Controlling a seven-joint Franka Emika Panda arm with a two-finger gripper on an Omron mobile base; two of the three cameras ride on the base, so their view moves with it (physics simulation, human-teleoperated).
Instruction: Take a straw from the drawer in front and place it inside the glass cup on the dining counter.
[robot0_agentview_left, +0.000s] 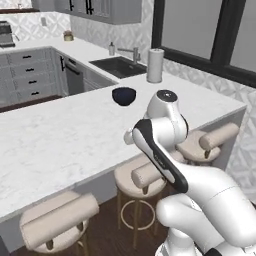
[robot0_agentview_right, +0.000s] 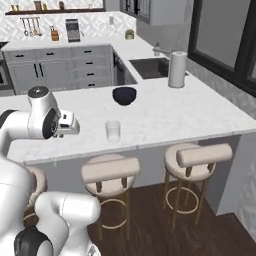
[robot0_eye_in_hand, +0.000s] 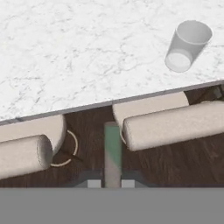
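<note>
We are carrying the straw (robot0_eye_in_hand: 112, 151) toward the glass cup (robot0_eye_in_hand: 188, 45); we judge the pick from the drawer done and the placing step in hand. In the hand view the end effector (robot0_eye_in_hand: 112, 183) is clamped on the straw, a pale green stick rising straight up from between the two finger tips (robot0_eye_in_hand: 93, 184). The straw's far end is lying just short of the table (robot0_eye_in_hand: 78, 57) edge, over the dark floor and the stools (robot0_eye_in_hand: 173, 124).

The glass cup is standing upright on the dining table, ahead of the end effector and off to its right, near the table's edge and well apart from the straw tip. It looks empty. A dark bowl (robot0_agentview_right: 124, 95) is sitting farther back beyond the cup, with a paper towel roll (robot0_agentview_right: 177, 69) behind that.

To do this step well, we are thinking the end effector should travel forward and right until it is above the cup mouth, then tip the straw toward vertical before releasing, so the end drops inside the rim rather than striking it and tipping the light cup.

Arm pose: in the right base view the arm is folding at the elbow, with the wrist (robot0_agentview_right: 65, 125) reaching out level toward the table edge, on the near side of the cup.
</note>
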